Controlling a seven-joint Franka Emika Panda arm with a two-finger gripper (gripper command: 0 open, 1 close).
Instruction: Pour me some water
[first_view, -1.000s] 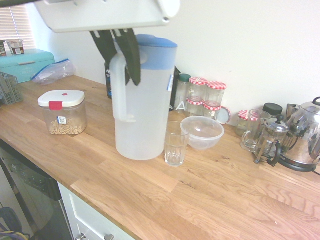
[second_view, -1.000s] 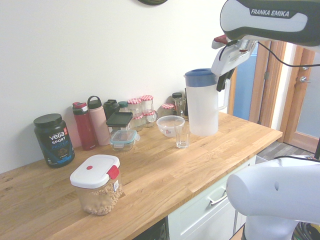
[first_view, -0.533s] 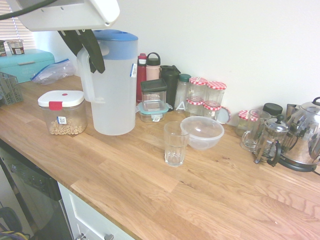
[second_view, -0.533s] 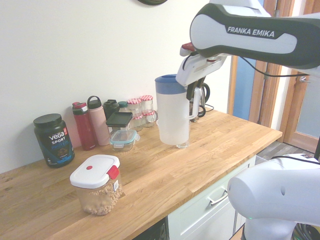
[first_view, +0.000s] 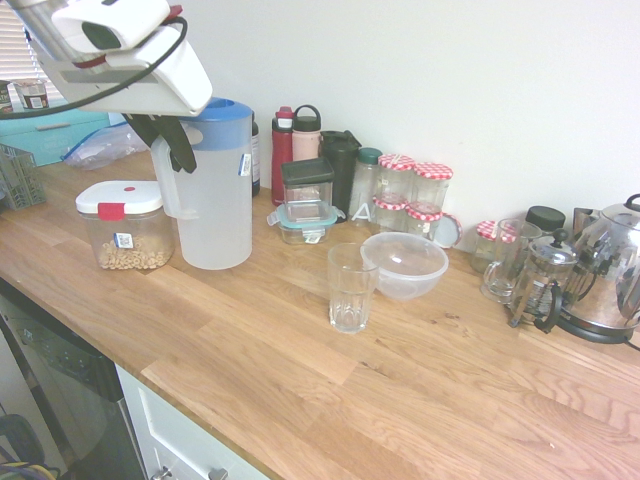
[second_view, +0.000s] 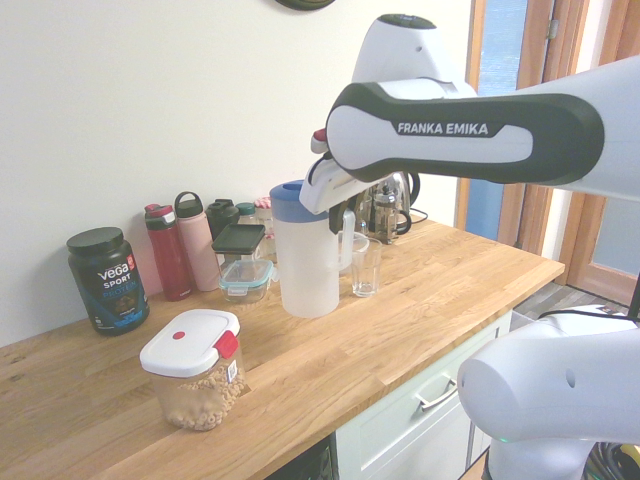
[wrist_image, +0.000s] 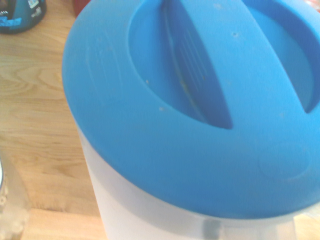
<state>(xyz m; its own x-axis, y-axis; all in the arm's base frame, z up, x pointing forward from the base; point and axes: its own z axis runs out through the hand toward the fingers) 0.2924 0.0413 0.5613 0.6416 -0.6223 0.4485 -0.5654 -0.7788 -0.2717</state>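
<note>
**Jug held by its handle at the left of the worktop**

The gripper (first_view: 172, 140) is clamped on the side handle of the jug (first_view: 213, 190), its dark fingers (first_view: 184, 146) closed around the top of the handle loop. The jug stands upright; whether its base touches the wooden worktop (first_view: 400, 380) or sits just above it cannot be determined. The blue lid (wrist_image: 200, 100) is seated on the frosted body and fills the wrist view. The water inside the jug cannot be made out through the wall.

Just left of the jug is a clear container with a white lid (first_view: 124, 224), holding pale contents. Right of the jug and well apart from it stands an empty drinking glass (first_view: 352, 287), upright, with a clear bowl (first_view: 404, 264) just beyond it. Along the far wall behind the jug are bottles (first_view: 284, 150) and red-checked jars (first_view: 414, 190). A French press (first_view: 542, 280) and steel kettle (first_view: 610, 268) stand at far right.
</note>
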